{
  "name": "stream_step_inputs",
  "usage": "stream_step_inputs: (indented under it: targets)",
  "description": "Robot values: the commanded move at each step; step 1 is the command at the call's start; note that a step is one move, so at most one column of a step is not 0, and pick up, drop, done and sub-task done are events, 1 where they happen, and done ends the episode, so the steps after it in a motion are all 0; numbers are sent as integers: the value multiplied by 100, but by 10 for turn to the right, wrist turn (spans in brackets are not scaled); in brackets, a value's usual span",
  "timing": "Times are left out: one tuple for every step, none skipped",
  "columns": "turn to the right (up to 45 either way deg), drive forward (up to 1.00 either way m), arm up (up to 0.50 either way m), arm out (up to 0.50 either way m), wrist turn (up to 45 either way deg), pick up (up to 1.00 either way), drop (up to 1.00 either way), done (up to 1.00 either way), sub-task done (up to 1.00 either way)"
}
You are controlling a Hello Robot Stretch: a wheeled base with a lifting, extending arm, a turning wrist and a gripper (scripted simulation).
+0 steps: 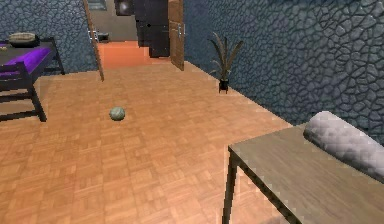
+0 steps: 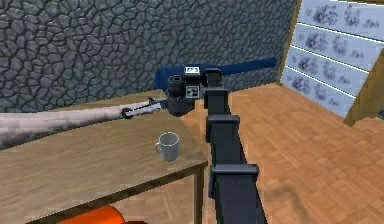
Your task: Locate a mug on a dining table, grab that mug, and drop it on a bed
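Observation:
A small grey mug [image 2: 168, 147] stands upright on the wooden dining table [image 2: 90, 170], close to its near edge. The dark arm [image 2: 228, 150] rises past the table's right end. My gripper [image 2: 131, 111] points left above the tabletop, farther out than the mug. A long pale grey roll [image 2: 55, 126] lies on the table right at the fingertips, so I cannot tell whether the gripper holds anything. In the forward view, the table's corner [image 1: 290, 170] shows at the lower right with the grey roll [image 1: 345, 140] on it.
A dark stone wall [image 2: 90, 45] runs behind the table, with a blue bench [image 2: 235, 67] along it. Ahead lie open wood floor, a small grey ball [image 1: 117, 114], a potted plant [image 1: 225, 60], a doorway [image 1: 135, 35] and a purple-covered bed [image 1: 25, 65] at the left.

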Motion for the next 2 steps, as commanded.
stream_step_inputs:
  targets:
    - [0,0,0,0,240,0,0,0,0]
    - [0,0,-30,0,0,0,0,0,0]
